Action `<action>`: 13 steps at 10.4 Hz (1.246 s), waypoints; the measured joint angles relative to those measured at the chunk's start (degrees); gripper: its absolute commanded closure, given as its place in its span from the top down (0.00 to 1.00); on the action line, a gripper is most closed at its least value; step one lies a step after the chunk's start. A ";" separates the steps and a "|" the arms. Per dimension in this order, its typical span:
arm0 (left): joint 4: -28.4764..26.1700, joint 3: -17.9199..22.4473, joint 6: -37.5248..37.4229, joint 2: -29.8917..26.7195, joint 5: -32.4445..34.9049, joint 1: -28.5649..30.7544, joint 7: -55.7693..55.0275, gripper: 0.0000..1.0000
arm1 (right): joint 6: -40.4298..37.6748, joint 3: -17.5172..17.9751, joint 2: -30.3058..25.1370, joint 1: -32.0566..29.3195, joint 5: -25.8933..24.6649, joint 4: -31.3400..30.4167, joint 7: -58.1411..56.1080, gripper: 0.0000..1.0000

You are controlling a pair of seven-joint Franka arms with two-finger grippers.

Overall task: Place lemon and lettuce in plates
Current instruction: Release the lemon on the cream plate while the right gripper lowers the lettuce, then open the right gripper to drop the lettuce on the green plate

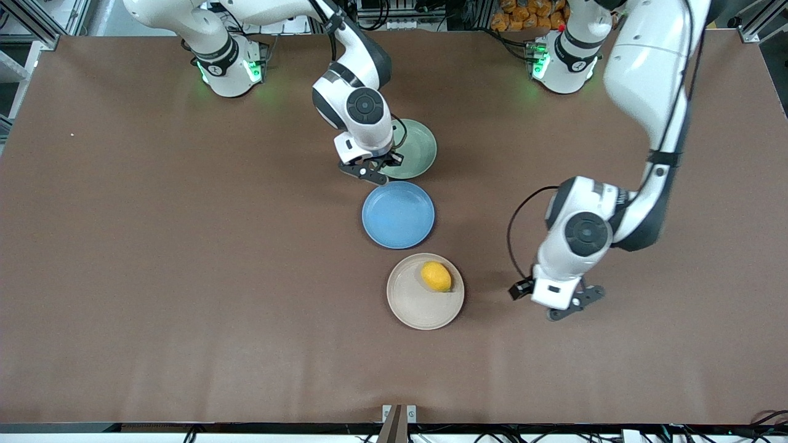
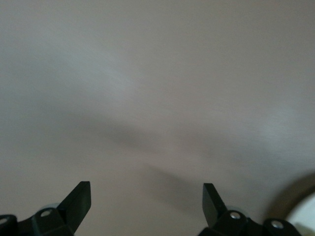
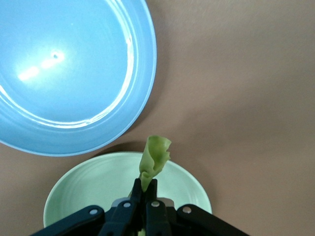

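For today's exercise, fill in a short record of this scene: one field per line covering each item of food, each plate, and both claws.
lemon: lies in the beige plate
lettuce: pinched in the right claw, over the green plate
blue plate: holds nothing, sits between the green and beige plates
left claw: open, holds nothing, over bare table beside the beige plate, toward the left arm's end
right claw: shut on the lettuce, over the green plate's rim
left to do: lettuce not yet released into the plate
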 measured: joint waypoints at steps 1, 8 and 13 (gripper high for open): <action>0.00 -0.02 -2.03 -1.28 0.00 1.81 5.52 1.00 | 0.26 0.00 0.31 0.59 0.00 0.08 0.37 0.08; -11.56 -4.56 1.82 -8.51 -5.28 10.32 14.19 1.00 | -2.28 -0.32 2.75 3.27 -7.52 3.86 4.21 1.00; -27.42 -9.66 6.91 -20.21 -6.16 13.95 13.35 1.00 | -13.24 -1.20 2.72 1.10 -7.87 8.78 1.88 1.00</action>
